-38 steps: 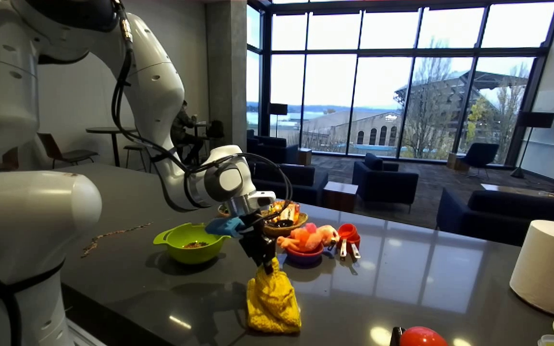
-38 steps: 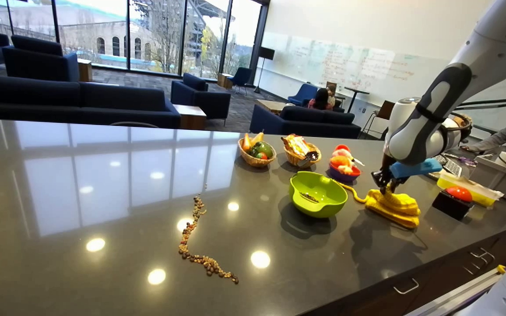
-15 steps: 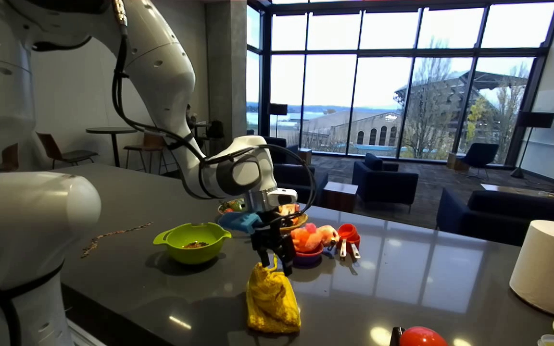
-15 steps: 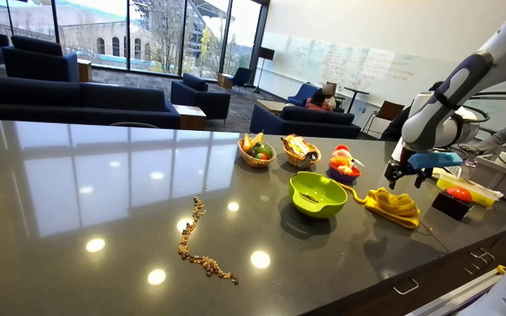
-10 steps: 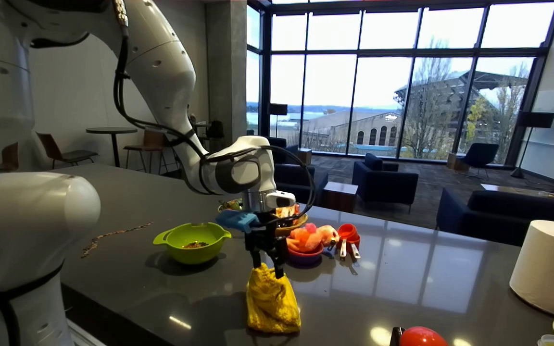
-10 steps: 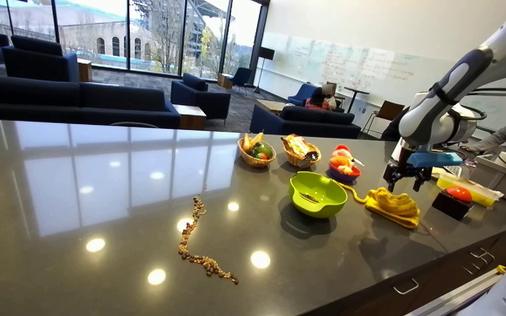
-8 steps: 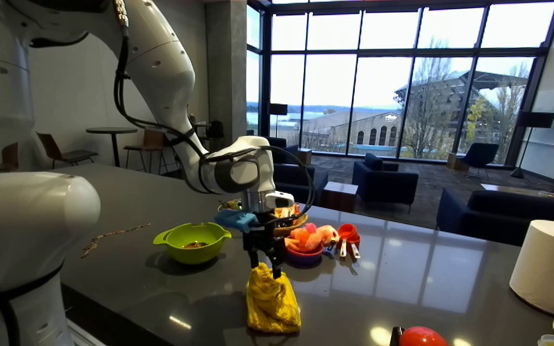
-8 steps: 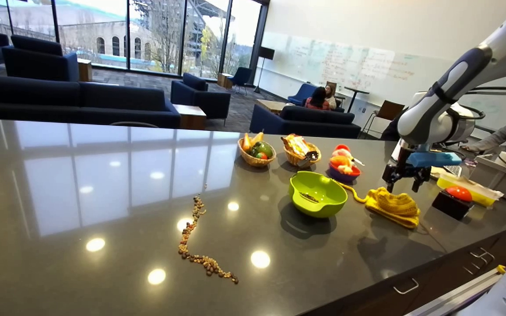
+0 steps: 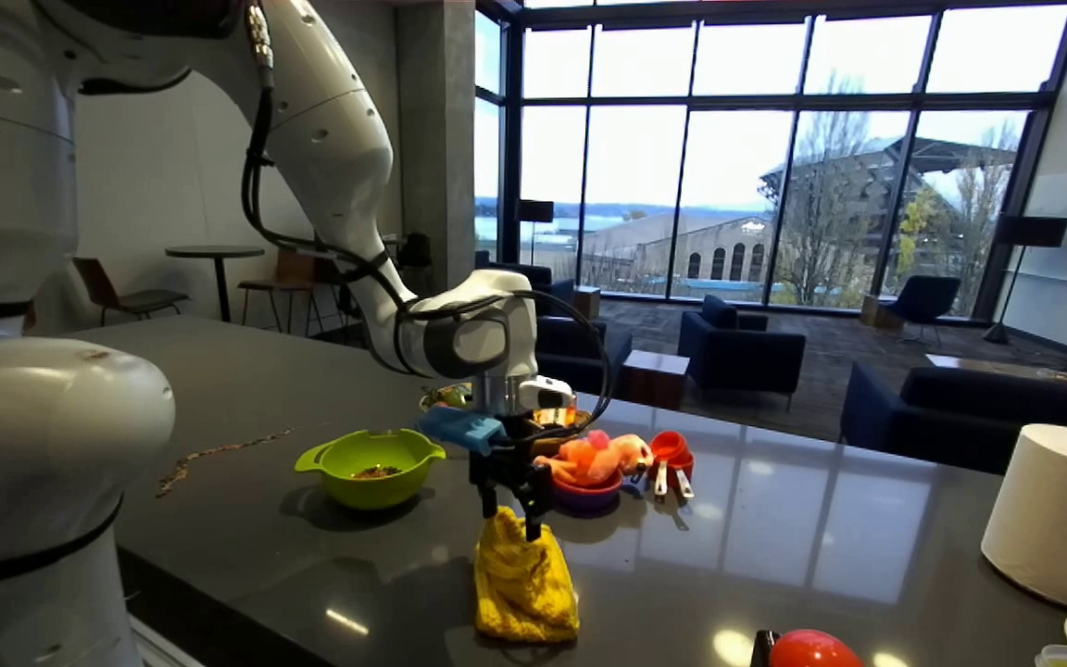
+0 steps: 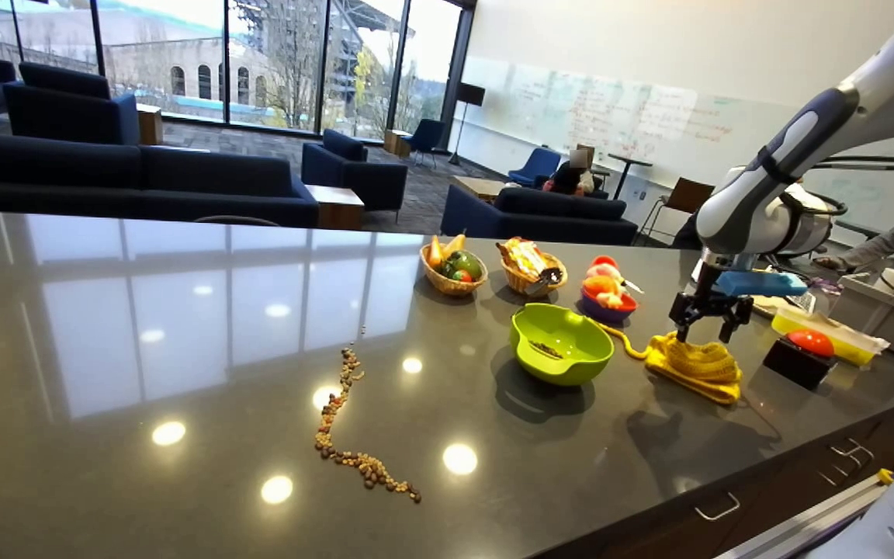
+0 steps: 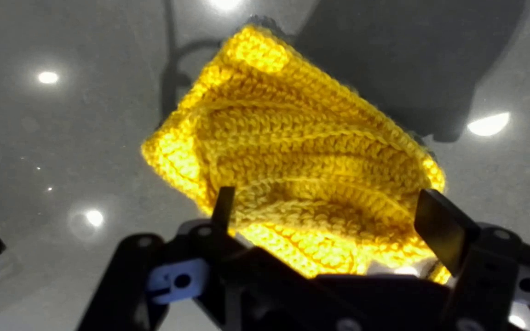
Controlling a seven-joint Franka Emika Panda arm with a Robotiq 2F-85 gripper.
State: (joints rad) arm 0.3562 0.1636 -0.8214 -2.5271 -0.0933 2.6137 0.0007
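A crumpled yellow knitted cloth (image 11: 302, 142) lies on the grey counter, with a yellow cord (image 10: 624, 340) trailing from it towards the green bowl. My gripper (image 11: 326, 197) points down over the cloth's raised end, its jaws wide apart. In the wrist view the black fingers (image 11: 444, 225) flank the cloth's lower part, and no grip on it shows. In both exterior views the fingertips hang right at the top of the yellow cloth (image 9: 524, 593); whether they touch it I cannot tell. A blue block-like part (image 10: 761, 283) sits on the gripper's side.
Beside the cloth stands a green bowl (image 10: 571, 361) with small beans inside. A line of beans (image 10: 330, 423), a fruit basket (image 10: 447, 288), a snack basket (image 10: 521, 281), a purple bowl (image 10: 608, 312) holding a plush toy, a red button (image 10: 810, 341) and a paper towel roll (image 9: 1057, 519) share the counter.
At the earliest frame my gripper was at the cloth's top with its fingers together. It has since opened and risen off, then come down slightly. The cloth's peak has sunk a little.
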